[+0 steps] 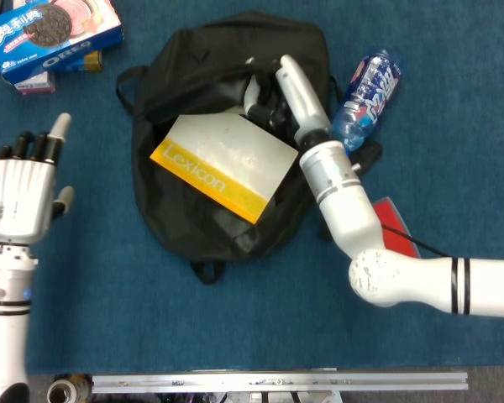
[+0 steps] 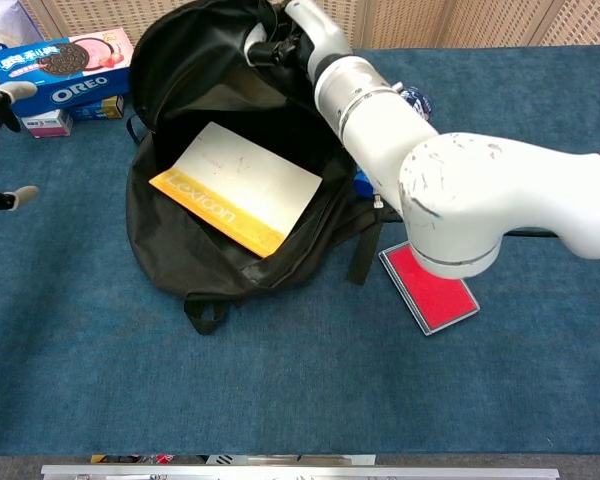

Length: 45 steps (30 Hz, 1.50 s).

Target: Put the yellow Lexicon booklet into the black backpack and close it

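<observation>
Backpack (image 1: 193,227) flap in right robot hand (image 1: 265,94), left robot hand (image 1: 21,189) open

Illumination is bright, even and diffuse from overhead in both views, with only soft, short shadows beside the backpack (image 1: 227,151) and beneath the white arm (image 2: 480,200). Mild glare shows on the arm's glossy casing and on the bottle (image 1: 368,96); the backpack's black fabric loses fold detail. Focus is sharp throughout, with slight softening at the frame edges.
</observation>
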Available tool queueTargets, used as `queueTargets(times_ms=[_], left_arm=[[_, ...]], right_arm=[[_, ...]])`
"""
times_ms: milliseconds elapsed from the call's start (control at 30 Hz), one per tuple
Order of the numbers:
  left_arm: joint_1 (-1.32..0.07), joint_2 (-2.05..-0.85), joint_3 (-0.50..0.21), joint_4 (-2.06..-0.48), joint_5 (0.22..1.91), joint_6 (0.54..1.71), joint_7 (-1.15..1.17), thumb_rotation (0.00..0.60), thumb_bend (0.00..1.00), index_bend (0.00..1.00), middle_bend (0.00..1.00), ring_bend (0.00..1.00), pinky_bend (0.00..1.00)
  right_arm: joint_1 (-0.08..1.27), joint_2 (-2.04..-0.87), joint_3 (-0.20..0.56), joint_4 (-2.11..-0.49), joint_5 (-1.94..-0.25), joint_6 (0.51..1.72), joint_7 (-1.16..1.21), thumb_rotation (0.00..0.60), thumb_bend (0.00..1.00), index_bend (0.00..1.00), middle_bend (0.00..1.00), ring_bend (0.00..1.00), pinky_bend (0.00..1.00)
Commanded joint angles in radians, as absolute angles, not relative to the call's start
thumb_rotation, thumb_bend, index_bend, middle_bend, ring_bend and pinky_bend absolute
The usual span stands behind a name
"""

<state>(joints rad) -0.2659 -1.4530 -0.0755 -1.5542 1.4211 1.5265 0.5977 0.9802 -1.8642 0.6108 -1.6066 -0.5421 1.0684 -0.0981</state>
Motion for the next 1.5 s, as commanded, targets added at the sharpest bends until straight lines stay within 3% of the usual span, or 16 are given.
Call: queueTargets(times_ms=[33,133,267,467,667,767,1233,1400,1500], left_arm=[[-0.251,-1.407,-0.088,-1.596,1.387,1.509,0.586,0.6,0.14,0.12,0.35,0.29,0.51],[-0.242,-1.39,-0.089,-1.61,1.377,1.508,0.579,0.6,0.14,0.12,0.35,0.29,0.51],[-0.235,-1.379,-0.091,-1.615,1.37,1.507,0.567,0.6,0.14,0.12,0.35,0.29,0.51],[-0.229,-1.374,-0.097,-1.619,1.364,1.505,0.557,0.6,0.14,0.12,0.35,0.29,0.5],[-0.226,-1.361,-0.105,-1.63,1.358,1.504,0.554,0.6,0.14,0.12,0.34,0.28,0.49],[-0.228,-1.357,-0.111,-1.635,1.35,1.498,0.554,0.6,0.14,0.12,0.34,0.28,0.48],[-0.235,-1.35,-0.129,-1.65,1.349,1.499,0.558,0.6,0.14,0.12,0.33,0.28,0.48],[-0.231,-1.329,-0.136,-1.66,1.347,1.502,0.54,0.6,0.14,0.13,0.33,0.28,0.48],[-0.229,-1.312,-0.135,-1.666,1.349,1.499,0.523,0.6,0.14,0.15,0.33,0.28,0.48]], right_arm=[[0.975,-1.841,0.557,-1.626,-0.565,1.014,-0.12,0.6,0.79,0.69,0.58,0.57,0.71],[0.982,-1.824,0.52,-1.63,-0.56,0.961,-0.137,0.6,0.68,0.58,0.51,0.49,0.61],[1.0,-1.806,0.471,-1.637,-0.543,0.899,-0.171,0.6,0.46,0.46,0.43,0.39,0.51],[1.035,-1.789,0.417,-1.647,-0.504,0.828,-0.205,0.6,0.24,0.29,0.32,0.26,0.38],[1.058,-1.733,0.393,-1.685,-0.481,0.779,-0.221,0.6,0.1,0.02,0.18,0.11,0.2],[1.058,-1.693,0.389,-1.713,-0.486,0.757,-0.21,0.6,0.03,0.0,0.12,0.06,0.13],[1.023,-1.6,0.371,-1.776,-0.598,0.791,-0.14,0.6,0.0,0.0,0.07,0.02,0.11],[0.974,-1.556,0.346,-1.773,-0.674,0.898,-0.149,0.6,0.01,0.0,0.16,0.04,0.12],[0.927,-1.512,0.326,-1.789,-0.719,0.967,-0.154,0.6,0.13,0.09,0.24,0.1,0.17]])
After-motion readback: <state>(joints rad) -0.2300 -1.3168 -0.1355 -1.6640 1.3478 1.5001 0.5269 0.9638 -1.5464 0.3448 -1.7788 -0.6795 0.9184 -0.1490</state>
